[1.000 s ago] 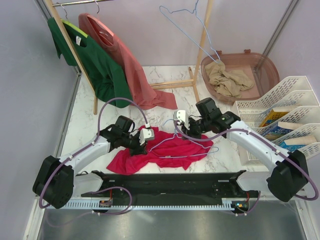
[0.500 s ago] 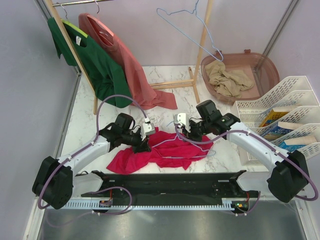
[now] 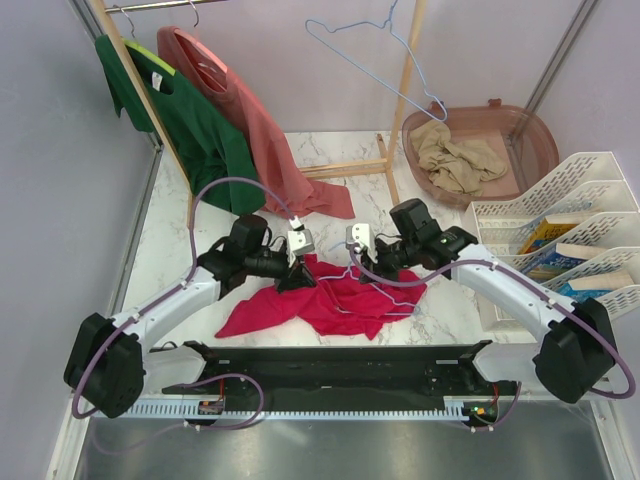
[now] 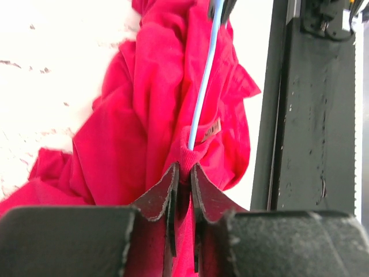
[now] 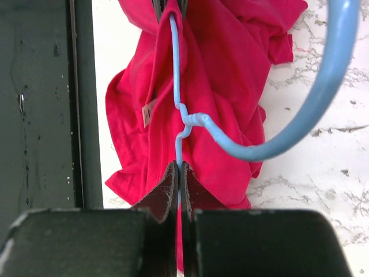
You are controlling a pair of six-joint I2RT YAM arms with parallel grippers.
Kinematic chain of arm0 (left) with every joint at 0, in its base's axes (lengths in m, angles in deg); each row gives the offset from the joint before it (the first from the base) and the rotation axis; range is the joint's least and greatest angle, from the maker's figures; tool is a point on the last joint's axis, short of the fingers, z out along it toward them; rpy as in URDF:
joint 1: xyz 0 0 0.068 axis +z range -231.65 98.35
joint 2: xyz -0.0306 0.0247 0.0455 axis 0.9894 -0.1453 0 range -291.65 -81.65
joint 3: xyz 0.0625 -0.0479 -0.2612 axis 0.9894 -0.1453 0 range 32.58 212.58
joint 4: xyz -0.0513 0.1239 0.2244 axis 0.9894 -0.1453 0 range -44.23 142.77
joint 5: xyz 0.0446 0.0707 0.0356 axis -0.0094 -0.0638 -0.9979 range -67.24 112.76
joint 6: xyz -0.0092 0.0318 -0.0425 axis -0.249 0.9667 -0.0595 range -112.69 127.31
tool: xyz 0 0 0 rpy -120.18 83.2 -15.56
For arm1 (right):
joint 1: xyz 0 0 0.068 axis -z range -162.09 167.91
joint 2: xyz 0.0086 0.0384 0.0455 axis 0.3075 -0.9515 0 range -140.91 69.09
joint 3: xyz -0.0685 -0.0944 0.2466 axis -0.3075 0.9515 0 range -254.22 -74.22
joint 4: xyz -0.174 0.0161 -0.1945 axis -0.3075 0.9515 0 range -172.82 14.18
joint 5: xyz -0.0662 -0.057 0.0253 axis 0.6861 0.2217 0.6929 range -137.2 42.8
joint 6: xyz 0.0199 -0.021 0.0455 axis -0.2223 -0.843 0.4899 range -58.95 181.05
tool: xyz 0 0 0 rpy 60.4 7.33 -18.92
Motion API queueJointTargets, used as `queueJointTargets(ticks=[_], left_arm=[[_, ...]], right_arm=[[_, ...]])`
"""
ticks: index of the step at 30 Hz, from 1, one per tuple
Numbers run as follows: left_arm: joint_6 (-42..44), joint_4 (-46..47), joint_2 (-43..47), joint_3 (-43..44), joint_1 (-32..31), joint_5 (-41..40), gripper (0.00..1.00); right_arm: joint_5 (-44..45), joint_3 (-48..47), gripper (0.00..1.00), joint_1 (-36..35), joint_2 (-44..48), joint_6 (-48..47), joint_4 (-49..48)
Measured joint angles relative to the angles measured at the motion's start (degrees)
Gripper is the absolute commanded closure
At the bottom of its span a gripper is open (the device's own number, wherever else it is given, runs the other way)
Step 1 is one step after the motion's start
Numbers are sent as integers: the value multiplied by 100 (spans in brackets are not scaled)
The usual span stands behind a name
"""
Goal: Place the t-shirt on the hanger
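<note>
Wrist views: left end effector pinches the limp, soft t-shirt at its collar; right end effector clamps the stiff, thin hanger.

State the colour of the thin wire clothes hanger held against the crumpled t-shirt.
Pale blue. The thin wire clothes hanger shows best in the right wrist view.

A robotics lab bench dressed as a laundry corner. A left robot arm and a right robot arm are bolted to a black rail at the edge of a marble-patterned table, enclosed by plain lilac panels and metal posts. A wooden clothes rack with hung shirts and a plastic laundry basket stand at the back.
</note>
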Motion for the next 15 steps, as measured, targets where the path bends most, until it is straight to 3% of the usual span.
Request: queueJointTargets(ticks=[15], left_arm=[[-645, 680, -44, 330, -448, -179, 79]], right_arm=[[-308, -190, 100, -275, -363, 645, -789]])
